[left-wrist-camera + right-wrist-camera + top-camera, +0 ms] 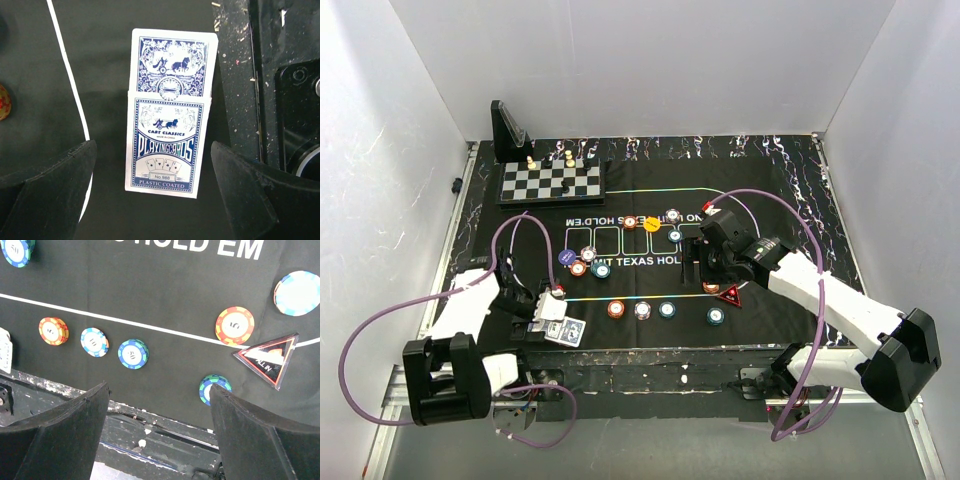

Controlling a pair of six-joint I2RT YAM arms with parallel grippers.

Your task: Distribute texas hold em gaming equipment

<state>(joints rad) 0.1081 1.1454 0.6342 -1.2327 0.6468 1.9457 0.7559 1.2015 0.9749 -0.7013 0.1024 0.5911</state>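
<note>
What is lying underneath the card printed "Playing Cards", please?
A blue-backed playing card, its upper half showing beyond the printed card. Its lower half is covered, so any further cards beneath are hidden.

free: felt [107, 75] left of card pack [167, 145] | blocked: chessboard [551, 182] rear-left, chip row [642, 309] near edge

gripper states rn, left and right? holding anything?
Left gripper: open, empty, jaws either side of the playing cards.
Right gripper: open, empty, above the poker chips.
</note>
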